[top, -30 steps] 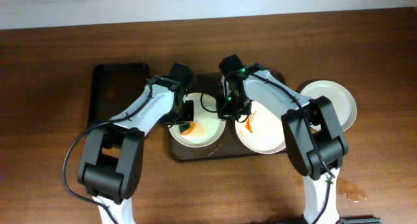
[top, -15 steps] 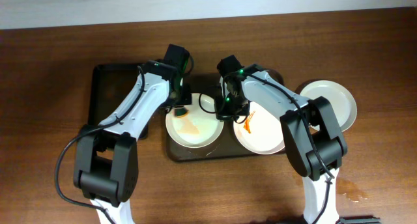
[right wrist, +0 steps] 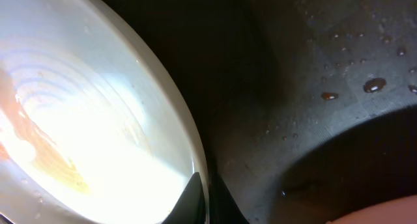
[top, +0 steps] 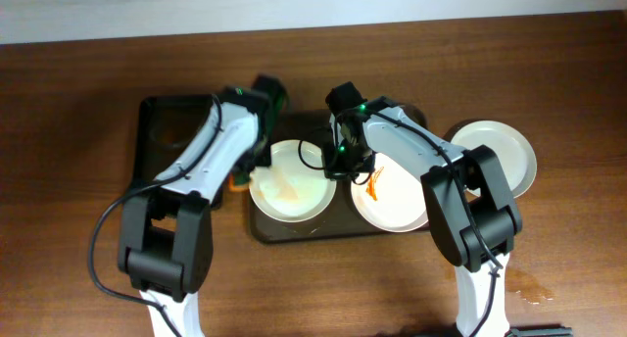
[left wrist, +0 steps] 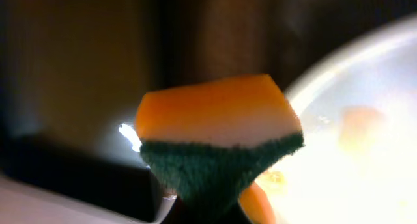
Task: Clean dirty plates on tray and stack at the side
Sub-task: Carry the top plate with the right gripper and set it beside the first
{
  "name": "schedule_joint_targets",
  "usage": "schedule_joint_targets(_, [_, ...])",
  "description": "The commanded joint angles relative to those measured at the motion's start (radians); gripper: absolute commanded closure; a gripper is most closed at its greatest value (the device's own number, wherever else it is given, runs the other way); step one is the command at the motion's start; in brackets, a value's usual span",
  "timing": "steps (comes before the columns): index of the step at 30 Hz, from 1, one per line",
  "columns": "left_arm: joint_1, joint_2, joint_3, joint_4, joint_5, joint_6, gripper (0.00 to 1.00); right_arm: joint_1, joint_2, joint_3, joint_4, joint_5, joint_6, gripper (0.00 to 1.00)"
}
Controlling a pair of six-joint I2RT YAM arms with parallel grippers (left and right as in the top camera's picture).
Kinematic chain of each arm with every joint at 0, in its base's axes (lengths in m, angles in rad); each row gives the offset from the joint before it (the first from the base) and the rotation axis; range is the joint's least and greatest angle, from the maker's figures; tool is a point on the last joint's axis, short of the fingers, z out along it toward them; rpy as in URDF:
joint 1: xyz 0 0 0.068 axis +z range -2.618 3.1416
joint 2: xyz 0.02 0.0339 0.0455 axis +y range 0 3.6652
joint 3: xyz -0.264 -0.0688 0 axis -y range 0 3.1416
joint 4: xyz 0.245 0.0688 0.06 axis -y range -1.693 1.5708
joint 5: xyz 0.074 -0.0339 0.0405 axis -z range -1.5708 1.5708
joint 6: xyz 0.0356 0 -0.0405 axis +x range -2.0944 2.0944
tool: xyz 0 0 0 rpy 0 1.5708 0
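Wiping seems underway: left pincer [top: 242,176] clamps an orange-and-green sponge [left wrist: 218,139] just beside a smeared round white plate [top: 299,195]; whether the right pincer [top: 342,166] grips is unclear. Next: carry sponge left toward the narrow tray.

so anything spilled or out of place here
A small wet patch glistens on the table at the overhead view's lower right, away from the tray, whose dark surface carries droplets. Nothing looks broken.

The left plate [top: 294,195] and the right plate [top: 397,205] lie side by side in the tray [top: 333,232]. The third plate [top: 505,151] lies on the table [top: 78,102], just right of the tray. The narrow tray [top: 162,141] is on the left of it. The sponge [top: 238,183] is between both trays, at the left plate's rim.
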Motion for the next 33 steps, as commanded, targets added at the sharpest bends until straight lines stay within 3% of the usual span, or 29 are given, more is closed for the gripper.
schedule_joint_targets(1, [0.021, -0.061, 0.217, -0.138, -0.182, -0.097, 1.0, -0.005, -0.033, 0.011, -0.058, 0.075, -0.013, 0.96])
schedule_joint_targets(6, [0.116, -0.143, 0.24, -0.234, -0.108, -0.101, 1.0, 0.079, -0.232, 0.074, -0.141, 0.363, -0.021, 0.96])
schedule_joint_targets(7, [0.17, -0.142, 0.212, -0.225, -0.02, -0.101, 1.0, 0.14, -0.296, 0.101, -0.163, 0.463, -0.086, 0.96])
schedule_joint_targets(11, [0.299, -0.142, 0.083, -0.141, 0.127, -0.069, 1.0, 0.349, -0.415, 0.137, -0.198, 1.035, -0.09, 0.96])
schedule_joint_targets(13, [0.365, -0.142, 0.025, -0.081, 0.204, -0.048, 1.0, 0.467, -0.423, 0.137, -0.211, 1.427, -0.09, 0.96])
schedule_joint_targets(17, [0.41, -0.142, 0.016, -0.064, 0.276, -0.014, 1.0, 0.581, -0.423, 0.137, -0.212, 1.677, -0.128, 0.96])
schedule_joint_targets(19, [0.41, -0.142, 0.016, -0.063, 0.276, -0.014, 1.0, 0.591, -0.423, 0.137, -0.212, 1.638, -0.132, 0.96])
schedule_joint_targets(22, [0.408, -0.142, 0.016, -0.064, 0.276, -0.01, 1.0, 0.501, -0.423, 0.137, -0.262, 1.25, 0.18, 0.96])
schedule_joint_targets(23, [0.408, -0.142, 0.016, -0.064, 0.276, -0.003, 1.0, 0.413, -0.429, 0.137, -0.299, 1.048, 0.341, 0.96])
schedule_joint_targets(24, [0.408, -0.142, 0.016, -0.064, 0.276, -0.003, 1.0, 0.317, -0.433, 0.137, -0.313, 0.885, 0.408, 0.96])
schedule_joint_targets(27, [0.408, -0.142, 0.016, -0.067, 0.28, 0.004, 1.0, 0.025, -0.438, 0.137, -0.36, 0.627, 0.405, 0.96])
schedule_joint_targets(29, [0.408, -0.142, 0.016, -0.066, 0.279, 0.004, 1.0, -0.245, -0.438, 0.135, -0.422, 0.483, 0.344, 0.96])
schedule_joint_targets(33, [0.408, -0.142, 0.016, -0.06, 0.279, 0.004, 1.0, -0.67, -0.438, 0.095, -0.474, 0.418, 0.217, 0.96])
